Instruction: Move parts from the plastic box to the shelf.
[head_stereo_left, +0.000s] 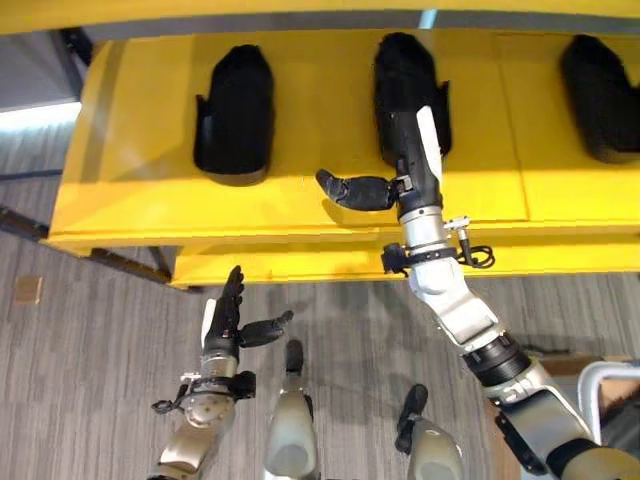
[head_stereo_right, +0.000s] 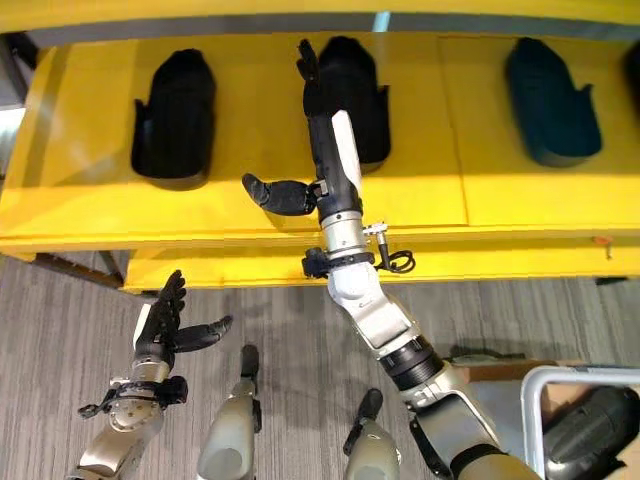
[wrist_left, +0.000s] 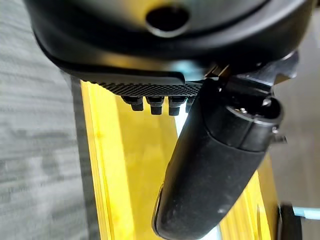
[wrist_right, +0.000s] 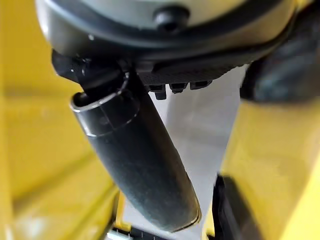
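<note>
The left hand (head_stereo_right: 160, 318) hangs low over the floor before the shelf's front edge, fingers straight, thumb out, holding nothing. The right hand (head_stereo_right: 322, 150) hovers above the yellow shelf (head_stereo_right: 90, 170), fingers straight above the middle black part (head_stereo_right: 362, 90), thumb spread. Other parts sit near the shelf's left end (head_stereo_right: 175, 115) and right end (head_stereo_right: 550, 100).

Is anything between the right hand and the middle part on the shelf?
Nothing visible. The right hand hovers straight-fingered above the middle black part on the yellow shelf, thumb out to the side. The other black parts sit well apart. The left hand hangs open below the shelf.
</note>
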